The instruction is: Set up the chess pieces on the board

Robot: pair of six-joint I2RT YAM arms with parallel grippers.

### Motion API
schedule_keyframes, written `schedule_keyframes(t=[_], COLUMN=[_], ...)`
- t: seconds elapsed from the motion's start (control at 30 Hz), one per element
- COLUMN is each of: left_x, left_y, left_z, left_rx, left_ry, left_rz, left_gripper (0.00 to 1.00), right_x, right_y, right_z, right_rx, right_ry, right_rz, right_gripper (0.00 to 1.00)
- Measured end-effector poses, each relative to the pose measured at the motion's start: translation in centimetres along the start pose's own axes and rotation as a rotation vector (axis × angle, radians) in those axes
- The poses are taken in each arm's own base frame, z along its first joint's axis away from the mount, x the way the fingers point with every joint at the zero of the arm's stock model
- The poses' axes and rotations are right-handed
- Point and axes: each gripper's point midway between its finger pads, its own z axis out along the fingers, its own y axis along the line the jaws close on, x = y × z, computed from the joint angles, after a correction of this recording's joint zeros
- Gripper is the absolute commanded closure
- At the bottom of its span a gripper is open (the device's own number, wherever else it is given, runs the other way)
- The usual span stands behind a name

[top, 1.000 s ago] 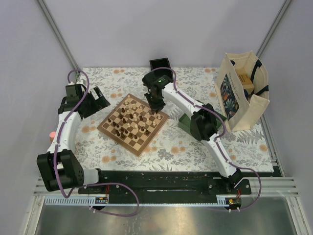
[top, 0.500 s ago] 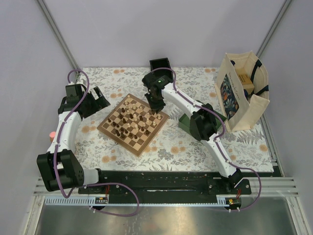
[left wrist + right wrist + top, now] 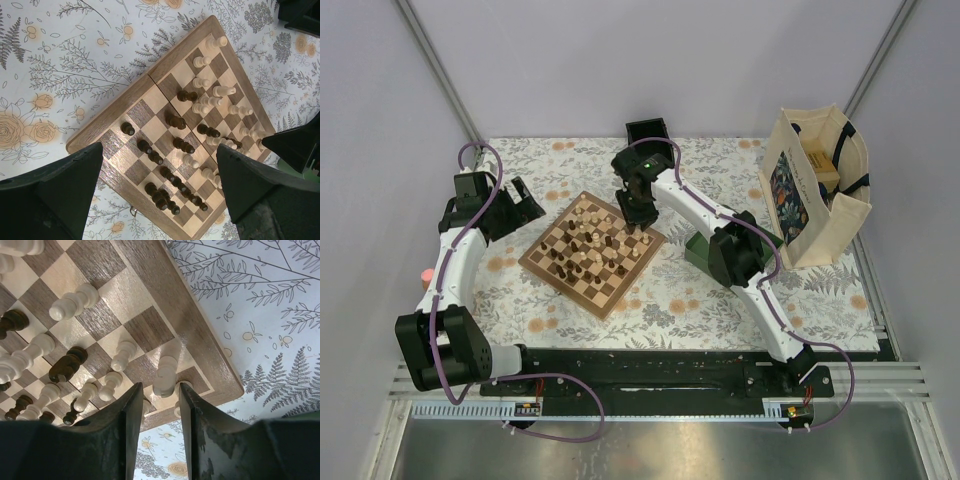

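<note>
The board (image 3: 592, 250) lies tilted like a diamond at mid table, with cream and dark chess pieces (image 3: 588, 243) scattered over its squares. My right gripper (image 3: 640, 214) is low over the board's right corner. In the right wrist view its jaws (image 3: 160, 390) stand narrowly open around an upright cream piece (image 3: 165, 374) on a corner-area square of the board (image 3: 200, 320), with a small gap on each side. My left gripper (image 3: 525, 205) hangs wide open and empty left of the board. Its view shows the board (image 3: 100, 131), with dark pieces (image 3: 165, 192) near and cream ones (image 3: 215, 92) far.
A small black box (image 3: 648, 132) stands behind the board. A green tray (image 3: 698, 250) lies right of the board, partly under the right arm. A canvas tote bag (image 3: 817, 180) stands at the right edge. A pink object (image 3: 424, 274) sits at the left table edge.
My right gripper has shifted slightly toward the back over the board's right corner. The left arm has not moved.
</note>
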Motion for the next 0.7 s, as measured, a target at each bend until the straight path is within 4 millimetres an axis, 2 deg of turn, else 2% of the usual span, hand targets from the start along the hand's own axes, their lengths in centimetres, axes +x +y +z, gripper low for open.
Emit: schedule_keyframes(t=[0.37, 0.47, 0.6, 0.7], left_x=[0.3, 0.7, 0.6, 0.4], left_y=[0.2, 0.9, 1.6, 1.9], left_z=[0.5, 1.2, 2.6, 3.6], left_rx=[-0.006, -0.038, -0.073, -0.088], left_ry=[0.019, 0.049, 0.088, 0.109], left_rz=[-0.006, -0.019, -0.042, -0.060], left_gripper=[0.01, 0.01, 0.01, 0.01], right_x=[-0.4, -0.3, 1.0, 4.8], right_y=[0.3, -0.7, -3.2, -5.4], right_z=[-0.7, -2.8, -7.3, -10.3], right_rx=[-0.032, -0.022, -0.007, -0.010], right_ry=[-0.012, -0.035, -0.105, -0.144], right_rz=[0.013, 0.027, 0.062, 0.122], right_gripper=[0.50, 0.51, 0.53, 0.54])
